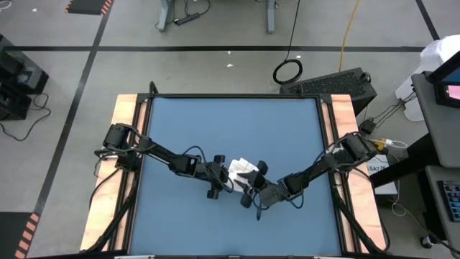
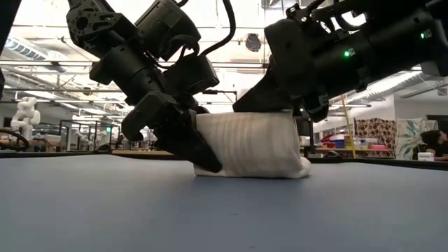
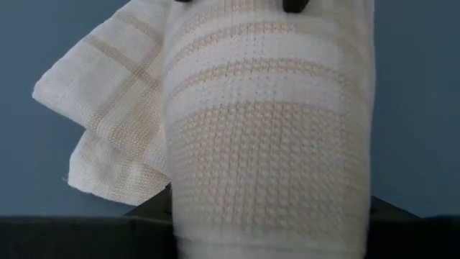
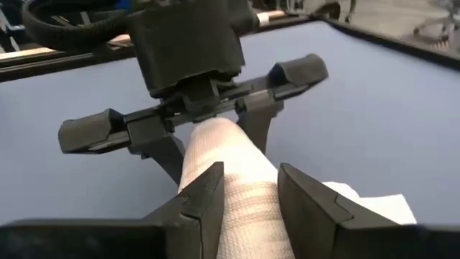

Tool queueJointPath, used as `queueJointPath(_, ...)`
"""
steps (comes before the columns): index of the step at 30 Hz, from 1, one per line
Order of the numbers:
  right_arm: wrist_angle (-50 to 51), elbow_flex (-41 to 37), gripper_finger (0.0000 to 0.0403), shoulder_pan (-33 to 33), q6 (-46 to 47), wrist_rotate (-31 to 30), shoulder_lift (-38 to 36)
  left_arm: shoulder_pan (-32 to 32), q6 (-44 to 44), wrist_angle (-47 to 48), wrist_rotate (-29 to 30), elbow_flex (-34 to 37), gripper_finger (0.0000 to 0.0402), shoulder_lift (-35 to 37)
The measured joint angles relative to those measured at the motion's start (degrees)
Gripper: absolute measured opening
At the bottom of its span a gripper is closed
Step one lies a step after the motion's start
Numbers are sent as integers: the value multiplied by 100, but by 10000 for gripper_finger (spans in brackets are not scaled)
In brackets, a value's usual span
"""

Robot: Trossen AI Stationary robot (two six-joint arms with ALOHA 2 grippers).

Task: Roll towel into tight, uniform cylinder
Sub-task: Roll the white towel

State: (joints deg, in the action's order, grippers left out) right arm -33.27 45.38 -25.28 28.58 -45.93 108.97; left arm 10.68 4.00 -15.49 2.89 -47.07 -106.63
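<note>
I grip the rolled towel [image 4: 237,180] mid-table, left gripper [image 2: 192,147] clamping one end and right gripper [image 4: 251,191] part open over the top; I'd tuck the loose corner evenly.

From above, the light on my table [image 1: 230,137] is even and soft, with only faint shadows under my arms. In the low view the ceiling lights behind me glare white, so my arms read as dark shapes against them, and the near part of the table is out of focus. Through my left wrist view the towel [image 3: 269,129] sits so close that its nearest part blurs, though its weave farther off shows sharp and brightly lit.
</note>
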Motion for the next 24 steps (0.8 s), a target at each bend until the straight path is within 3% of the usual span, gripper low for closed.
queueJointPath(10, 514, 20, 121, -109, 485, 8, 11, 2, 103, -43, 22, 2, 191, 0)
queueJointPath(18, 731, 18, 121, -181, 735, 50, 16, 37, 89, -7, 68, 4, 256, 4)
queueJointPath(24, 802, 14, 121, -220, 887, 84, 20, 37, 78, 750, 68, 24, 305, 522)
